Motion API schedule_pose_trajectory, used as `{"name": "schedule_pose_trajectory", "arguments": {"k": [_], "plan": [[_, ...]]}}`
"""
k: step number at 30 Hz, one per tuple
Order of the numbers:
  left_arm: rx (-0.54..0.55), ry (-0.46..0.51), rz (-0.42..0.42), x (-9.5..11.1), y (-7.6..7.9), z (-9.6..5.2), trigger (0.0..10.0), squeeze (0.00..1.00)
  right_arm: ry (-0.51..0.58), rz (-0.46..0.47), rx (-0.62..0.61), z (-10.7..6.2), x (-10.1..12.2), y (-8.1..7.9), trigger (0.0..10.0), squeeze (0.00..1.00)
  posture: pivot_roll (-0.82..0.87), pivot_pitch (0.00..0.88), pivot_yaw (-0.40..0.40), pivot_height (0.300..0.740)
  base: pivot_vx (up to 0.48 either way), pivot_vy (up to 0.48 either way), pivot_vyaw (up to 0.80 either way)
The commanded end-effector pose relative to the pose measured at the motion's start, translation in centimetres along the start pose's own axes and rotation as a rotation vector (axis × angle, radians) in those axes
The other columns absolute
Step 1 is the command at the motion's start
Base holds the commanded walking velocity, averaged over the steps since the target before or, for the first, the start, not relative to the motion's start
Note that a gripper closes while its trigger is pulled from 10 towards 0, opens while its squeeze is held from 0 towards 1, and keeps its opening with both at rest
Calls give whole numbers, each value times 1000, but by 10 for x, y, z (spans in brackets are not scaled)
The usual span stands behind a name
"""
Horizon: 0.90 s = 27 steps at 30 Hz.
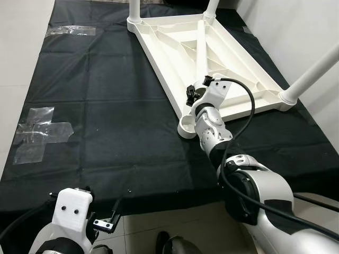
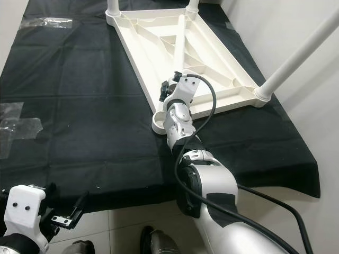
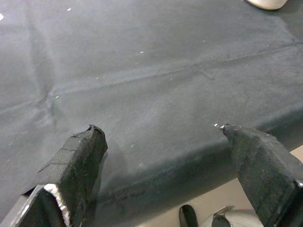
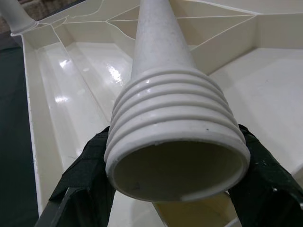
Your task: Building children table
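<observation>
A white plastic table top [image 1: 175, 58] lies upside down on a black cloth [image 1: 106, 106], with three legs standing up from its corners, one at the right [image 1: 312, 74]. A loose white leg [image 1: 202, 47] lies along the underside. My right gripper [image 1: 195, 93] is shut on this leg's threaded end [image 4: 175, 142], just above the near corner socket [image 1: 186, 127], which stands without a leg. My left gripper [image 1: 108, 219] hangs open at the cloth's near edge, its fingertips [image 3: 87, 142] wide apart with nothing between them.
Clear tape patches [image 1: 37, 132] stick to the cloth's left edge and far corner [image 1: 71, 30]. A white wall [image 1: 296, 32] runs close along the right side. Tiled floor [image 1: 175, 222] shows in front of the cloth, with a dark foot [image 1: 163, 242] on it.
</observation>
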<state>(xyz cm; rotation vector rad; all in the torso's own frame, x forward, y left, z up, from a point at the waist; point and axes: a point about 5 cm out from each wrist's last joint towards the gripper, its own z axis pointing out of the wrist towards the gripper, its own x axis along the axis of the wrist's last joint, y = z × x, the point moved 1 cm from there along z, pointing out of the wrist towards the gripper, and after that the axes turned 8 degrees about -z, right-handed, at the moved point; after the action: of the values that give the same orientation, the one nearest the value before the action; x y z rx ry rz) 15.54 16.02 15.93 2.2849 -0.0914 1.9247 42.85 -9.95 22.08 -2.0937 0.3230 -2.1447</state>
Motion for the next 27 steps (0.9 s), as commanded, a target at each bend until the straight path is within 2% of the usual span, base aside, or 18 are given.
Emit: {"name": "schedule_pose_trajectory", "arguments": {"k": [1,9,12,16,20,23,24,25,27], "plan": [[1,-35,-11,-6,0,1,10000,0,-48,43,7,-4,-16,2,0,0,109,277,-173,740,0,0,0],[-14,-12,-10,-6,-1,14,10000,0,62,173,76,0,7,4,0,0,86,227,-158,740,0,0,0],[-19,-5,-8,-5,-2,18,10000,0,87,192,95,1,13,5,0,0,78,207,-156,740,0,0,0],[-33,27,4,-3,-5,33,10000,0,168,230,137,1,29,10,0,0,69,137,-145,740,0,0,0],[-35,39,11,-2,-7,39,10000,0,180,259,136,2,32,14,0,0,68,100,-139,740,0,0,0],[-36,59,22,0,-11,45,10000,0,200,314,175,1,37,14,0,0,69,71,-134,740,0,0,0],[-34,69,25,2,-14,48,10000,0,213,325,214,0,39,13,0,0,68,51,-127,740,0,0,0],[-34,92,14,7,-18,51,10000,0,227,320,317,-4,40,9,0,0,66,15,-121,740,0,0,0],[-34,116,-1,12,-23,56,10000,0,234,310,435,-10,38,4,0,0,66,8,-120,740,0,0,0]]}}
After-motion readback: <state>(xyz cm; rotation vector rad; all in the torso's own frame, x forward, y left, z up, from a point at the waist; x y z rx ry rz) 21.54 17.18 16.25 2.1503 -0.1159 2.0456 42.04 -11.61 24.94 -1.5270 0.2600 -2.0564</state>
